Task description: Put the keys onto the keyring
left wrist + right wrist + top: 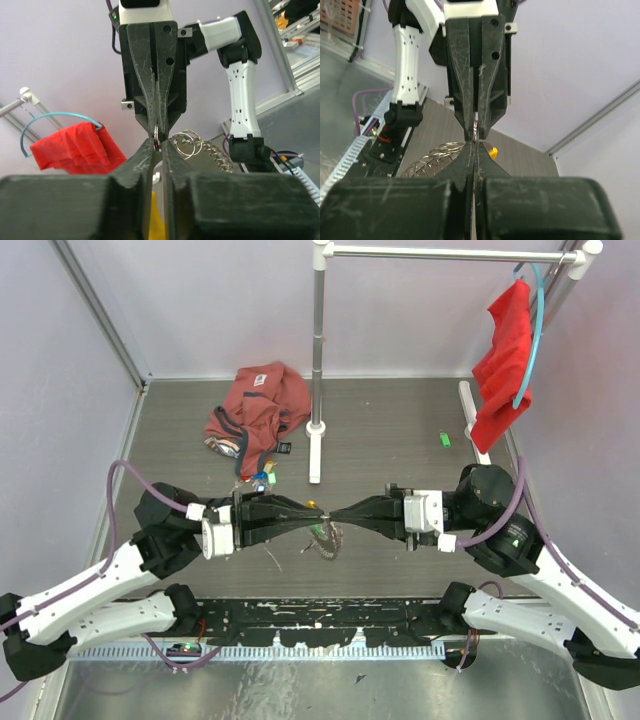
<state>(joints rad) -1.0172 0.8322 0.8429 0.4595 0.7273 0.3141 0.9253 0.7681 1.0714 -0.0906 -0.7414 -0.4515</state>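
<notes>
Keyring [326,538] is hanging clear of the table [400,420], just in front of the foot of the white rack post [316,430], on the arms' side. It is showing as a thin wire loop densely strung with small silvery metal pieces and coiled split rings, with a curved yellow-orange tag hanging beside them.

Left gripper [317,510] and right gripper [331,512] are meeting tip to tip directly in front of the post. Their black, scuffed, wedge-shaped fingers are tapering toward the top of the loop. The right gripper's jaws are pressing fully together and pinching the wire. The left gripper's jaws are standing a narrow slit apart with the wire running between the tips; whether they are gripping it cannot be told.

Loose keys [263,480] with blue and yellow plastic tags are lying left of the post's foot, at the edge of a crumpled reddish garment [258,410]. A black-tagged key [284,448] is lying just left of the post, and a green-tagged key [444,440] is lying well to its right. The table surface is showing a grey wood grain.
</notes>
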